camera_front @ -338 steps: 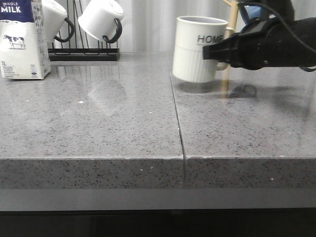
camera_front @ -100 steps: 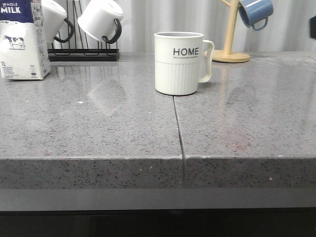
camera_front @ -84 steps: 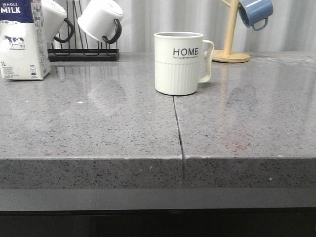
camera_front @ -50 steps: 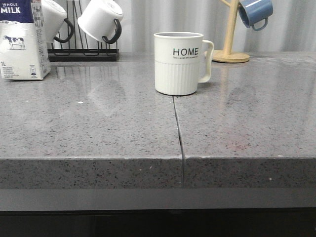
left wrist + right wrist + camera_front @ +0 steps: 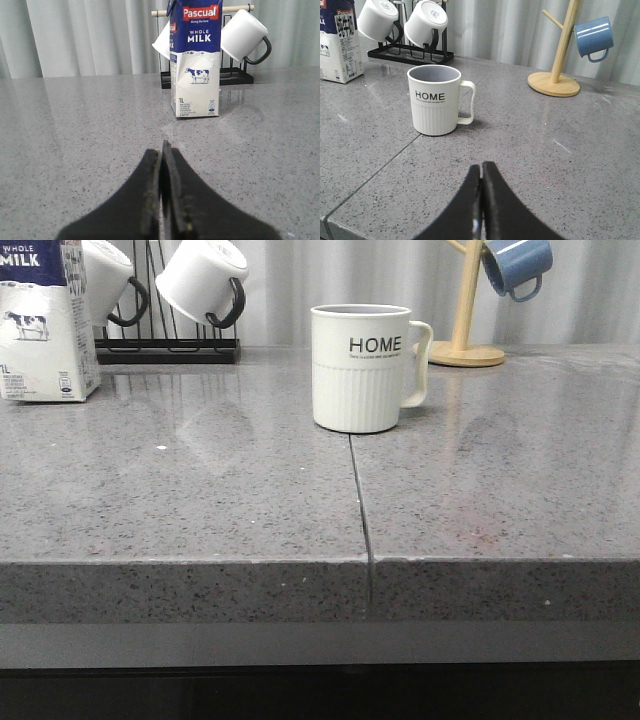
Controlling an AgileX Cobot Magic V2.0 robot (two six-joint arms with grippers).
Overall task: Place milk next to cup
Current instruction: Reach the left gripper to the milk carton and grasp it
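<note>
The milk [image 5: 45, 325] is a white carton with a dark blue top band. It stands at the far left of the grey counter, also in the left wrist view [image 5: 195, 62] and the right wrist view [image 5: 339, 45]. The cup [image 5: 360, 367], cream with black "HOME" lettering and a cream handle, stands mid-counter, far from the carton; it shows in the right wrist view [image 5: 436, 100]. My left gripper [image 5: 161, 150] is shut and empty, short of the carton. My right gripper [image 5: 481, 169] is shut and empty, short of the cup. Neither arm shows in the front view.
A black rack [image 5: 165, 345] with white black-handled mugs [image 5: 200, 280] stands behind the carton. A wooden mug tree [image 5: 465, 340] holds a blue mug [image 5: 515, 265] at the back right. A seam [image 5: 358, 500] runs down the counter from the cup to the front edge.
The right arm, holding the cup 3.4 s ago, has left the front view. The cup stands further left than then. Nothing on the counter has moved in the last second.
</note>
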